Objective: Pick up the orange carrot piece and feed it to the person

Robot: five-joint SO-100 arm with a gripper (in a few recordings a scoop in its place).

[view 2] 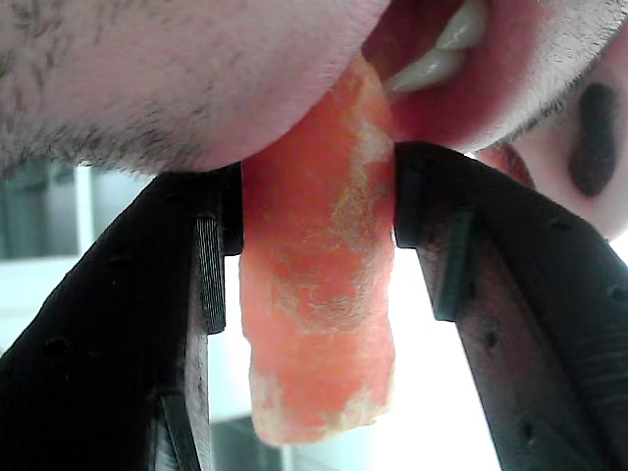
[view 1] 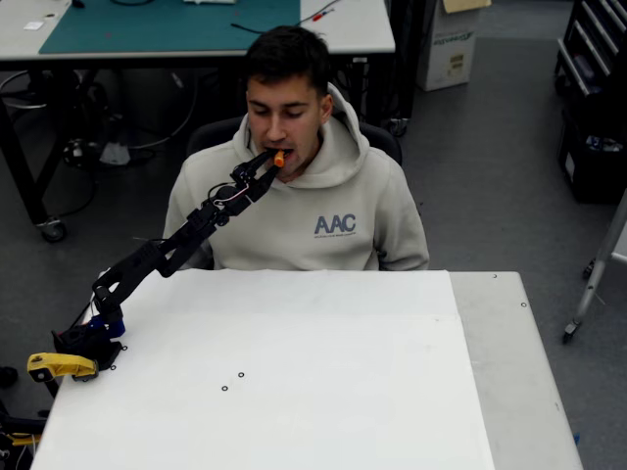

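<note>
The person (view 1: 313, 211) sits behind the white table in a beige hoodie, mouth open. My black gripper (view 1: 271, 160) is stretched up to the mouth, shut on the orange carrot piece (view 1: 279, 158). In the wrist view the carrot piece (view 2: 319, 285) stands upright, pinched between the two black fingers (view 2: 211, 265), and its upper end is between the person's lips (view 2: 471, 98), with teeth just beside it.
The white table (view 1: 294, 372) lies below the raised arm. A yellow clamp part (view 1: 59, 365) sits at the arm's base on the table's left edge. Behind the person stands a desk with a green mat (view 1: 167, 24).
</note>
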